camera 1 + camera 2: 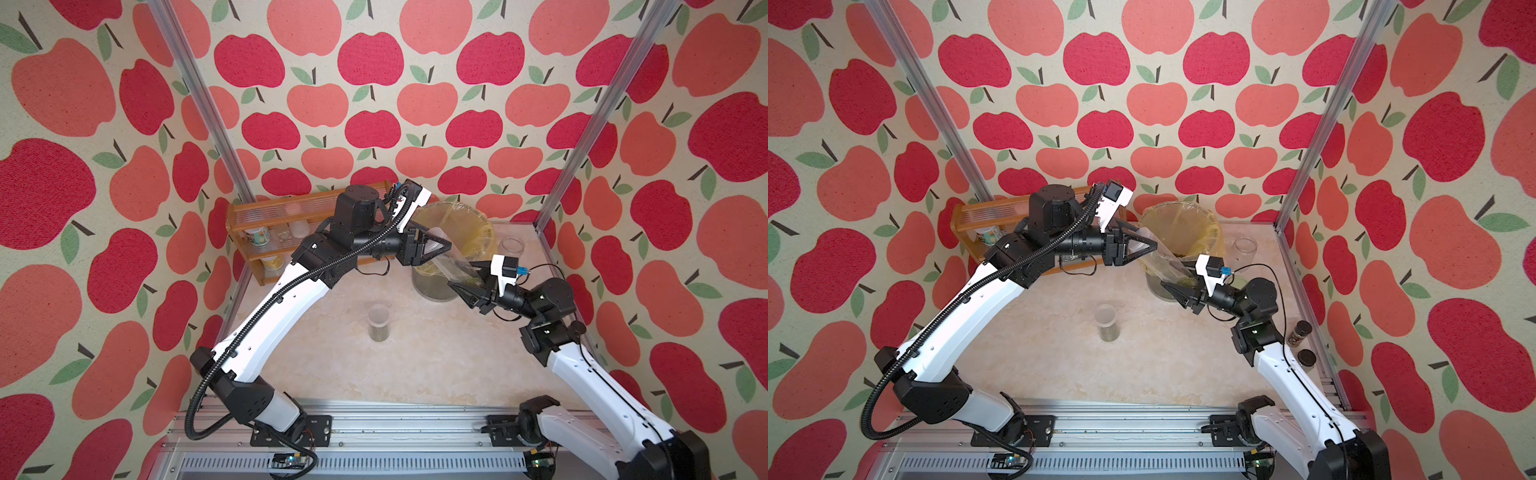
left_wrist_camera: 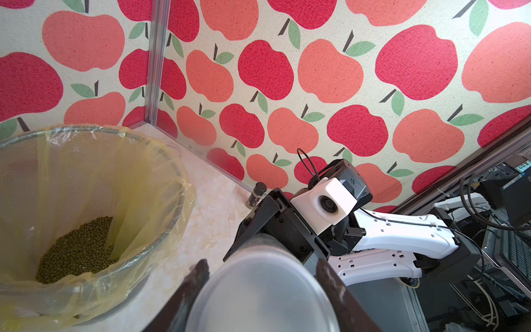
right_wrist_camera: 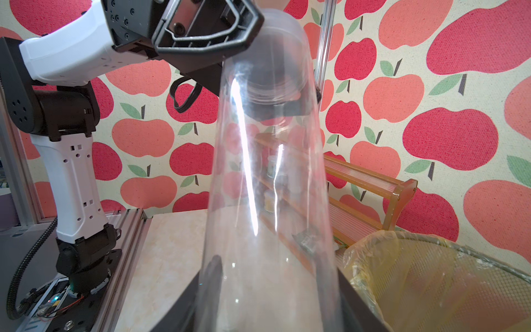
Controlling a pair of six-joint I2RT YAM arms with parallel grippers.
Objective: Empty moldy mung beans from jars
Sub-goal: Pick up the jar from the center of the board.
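Holding tall jar (image 1: 451, 259) tilted beside bin (image 1: 432, 291), far-right tabletop: right gripper (image 1: 465, 278) clamped on end w/ beans (image 1: 468, 283), left gripper (image 1: 440, 248) clamped on top end. Short jar (image 1: 378, 322) stands mid-tabletop, open room all round.

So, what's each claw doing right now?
Left gripper: closed on the tall slim clear jar's upper end.
Right gripper: closed on the same jar's lower end.
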